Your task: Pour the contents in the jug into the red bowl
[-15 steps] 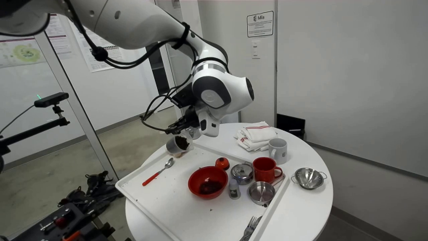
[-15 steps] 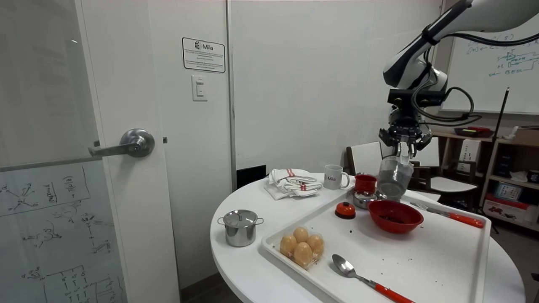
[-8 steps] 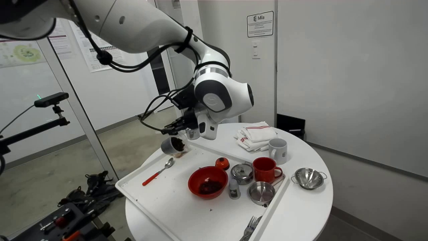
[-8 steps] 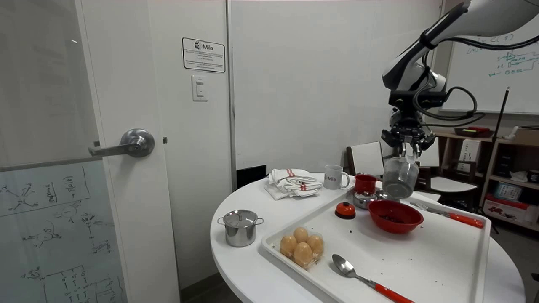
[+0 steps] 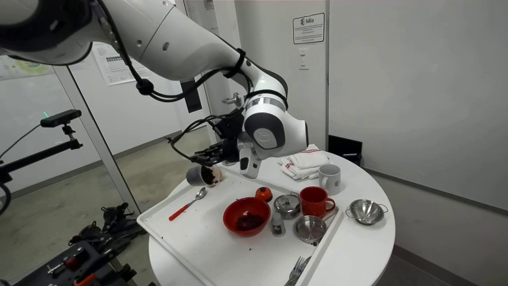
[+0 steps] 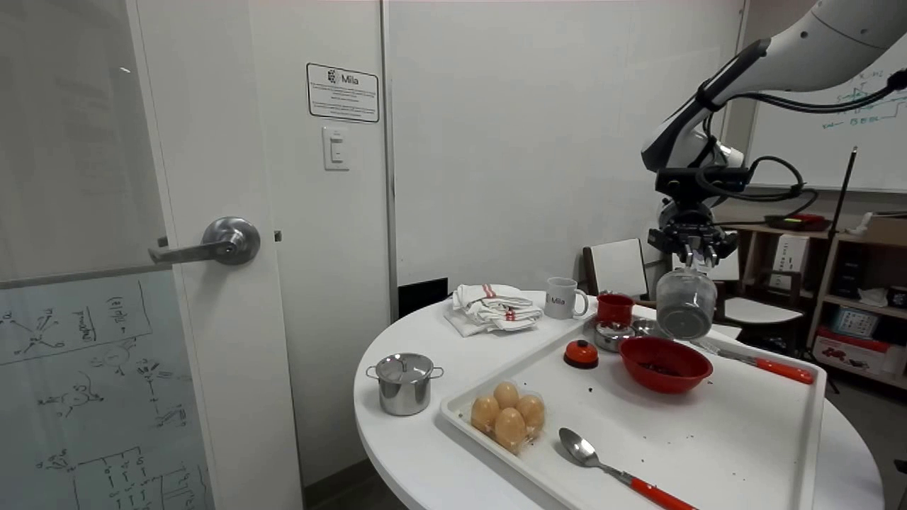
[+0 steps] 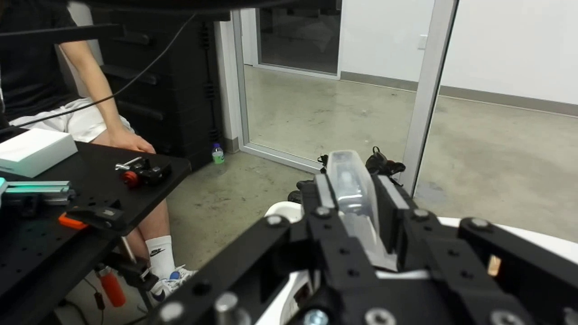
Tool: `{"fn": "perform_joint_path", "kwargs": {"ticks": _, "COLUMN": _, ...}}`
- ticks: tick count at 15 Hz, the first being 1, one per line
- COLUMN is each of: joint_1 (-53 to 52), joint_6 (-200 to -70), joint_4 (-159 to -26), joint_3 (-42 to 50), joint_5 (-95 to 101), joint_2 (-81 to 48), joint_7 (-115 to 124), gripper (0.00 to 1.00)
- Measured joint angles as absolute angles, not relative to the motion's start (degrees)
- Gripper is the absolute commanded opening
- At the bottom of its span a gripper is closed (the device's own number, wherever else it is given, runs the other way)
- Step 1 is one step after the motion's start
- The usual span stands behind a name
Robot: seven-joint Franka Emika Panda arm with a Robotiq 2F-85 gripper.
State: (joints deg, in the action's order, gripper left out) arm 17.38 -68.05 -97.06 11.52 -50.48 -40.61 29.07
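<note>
Shows in both exterior views as a small, see-through jug [image 6: 685,303], slightly cloudy, greyish along the body and round in outline. Tipped well over, close to lying on its side, with the open mouth [image 5: 215,175] facing right in an exterior view and the round base [image 6: 687,324] turned to the front in an exterior view. Clearer toward the lip [image 5: 219,174], with a tan tint there. Partly filled with dark, crumbly stuff [image 5: 207,174], visible through the mouth. Fitted with a long, pale, translucent handle [image 7: 351,189], blunt and rounded at its end in the wrist view.

Hangs directly below the gripper [image 7: 358,194], touching it at the handle. Pinched there between the fingers [image 7: 393,192], one snug on either side: clamped on the handle, with the rest of the jug hanging free underneath. Raised off the white tray [image 5: 198,238]; cannot tell exactly over which spot. Appears in an exterior view beyond the spoon [image 5: 182,210] and well apart from the red bowl [image 5: 247,204], up and to the left of it. Appears in an exterior view just above the far rim [image 6: 634,343] of the bowl. Carries contents of the same look as the dark bits [image 5: 249,221] in the bottom of the bowl.
</note>
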Motion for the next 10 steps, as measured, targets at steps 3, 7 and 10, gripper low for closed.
{"fn": "perform_joint_path", "kwargs": {"ticks": 3, "joint_1": 18.6, "joint_6": -67.1, "joint_4": -96.8, "joint_3": 12.7, "joint_5": -52.2, "joint_2": -41.0, "joint_7": 29.1, "gripper": 0.1}}
{"fn": "perform_joint_path", "kwargs": {"ticks": 7, "joint_1": 20.1, "joint_6": -65.5, "joint_4": -96.7, "joint_3": 13.7, "joint_5": -54.0, "joint_2": -41.0, "joint_7": 28.5, "gripper": 0.1}}
{"fn": "perform_joint_path", "kwargs": {"ticks": 10, "joint_1": 20.7, "joint_6": -63.9, "joint_4": -96.7, "joint_3": 13.8, "joint_5": -54.5, "joint_2": -41.0, "joint_7": 27.1, "gripper": 0.1}}
